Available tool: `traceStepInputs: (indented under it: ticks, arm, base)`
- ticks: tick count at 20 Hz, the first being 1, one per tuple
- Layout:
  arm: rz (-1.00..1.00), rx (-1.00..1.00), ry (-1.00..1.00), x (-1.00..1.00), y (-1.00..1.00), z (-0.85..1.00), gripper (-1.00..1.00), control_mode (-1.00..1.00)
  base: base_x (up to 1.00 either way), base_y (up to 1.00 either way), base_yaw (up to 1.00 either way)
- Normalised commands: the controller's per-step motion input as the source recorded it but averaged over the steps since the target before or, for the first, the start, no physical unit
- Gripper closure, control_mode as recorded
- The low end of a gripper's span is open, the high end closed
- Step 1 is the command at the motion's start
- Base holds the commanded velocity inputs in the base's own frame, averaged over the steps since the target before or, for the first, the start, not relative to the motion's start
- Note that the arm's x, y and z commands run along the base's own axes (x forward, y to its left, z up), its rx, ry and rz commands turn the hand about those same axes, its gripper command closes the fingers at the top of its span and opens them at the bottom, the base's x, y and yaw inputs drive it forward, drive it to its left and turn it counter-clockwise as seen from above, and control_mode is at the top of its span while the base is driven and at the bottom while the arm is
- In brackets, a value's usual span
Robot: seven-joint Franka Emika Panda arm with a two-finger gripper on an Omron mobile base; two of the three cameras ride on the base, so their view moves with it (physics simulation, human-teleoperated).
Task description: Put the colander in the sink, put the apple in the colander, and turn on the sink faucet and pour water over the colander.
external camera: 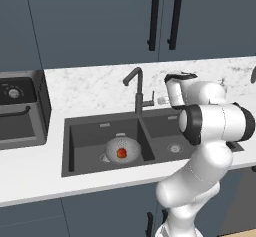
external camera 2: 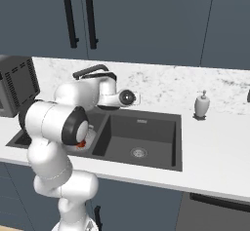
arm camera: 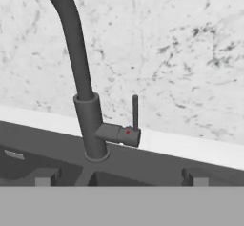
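The light-grey colander [external camera: 123, 146] sits in the left basin of the dark sink [external camera: 87, 131], and the red-orange apple [external camera: 121, 153] lies inside it. The dark sink faucet [external camera: 138, 88] stands behind the divider, with its spout hooked toward the left basin. No water is running. My gripper [external camera: 160, 100] hovers just right of the faucet's side lever [external camera: 149, 101], open and holding nothing. In the hand view the faucet [arm camera: 82, 82] and its upright lever [arm camera: 135, 110] are straight ahead, and the gripper [arm camera: 119, 179] has its fingertips [arm camera: 45, 176] wide apart.
A dark oven-like appliance [external camera: 20, 113] stands on the counter left of the sink. A white soap dispenser [external camera 2: 201, 104] stands behind the sink's right end. The marble backsplash [arm camera: 181, 53] rises close behind the faucet, with dark cabinets [external camera: 100, 16] above.
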Motion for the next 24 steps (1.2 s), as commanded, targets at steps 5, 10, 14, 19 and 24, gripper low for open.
traceStepInputs:
  ticks: [5,10,14,19,24]
  arm:
    - [0.0,0.02,0.01,0.47,0.0,-0.04,-1.0,-1.0]
    - [-0.02,0.0,0.0,0.3,0.0,-0.05,-1.0,-1.0]
    - [-0.02,0.0,-0.02,0.26,0.0,-0.21,-1.0,-1.0]
    - [0.0,0.0,-0.08,0.04,0.0,-0.34,-1.0,-1.0]
    - [-0.01,0.0,-0.06,0.0,0.0,-0.39,-1.0,-1.0]
  base:
    - [0.0,0.0,0.0]
    - [0.0,0.0,0.0]
    - [0.0,0.0,0.0]
    - [0.0,0.0,0.0]
    - [0.0,0.0,0.0]
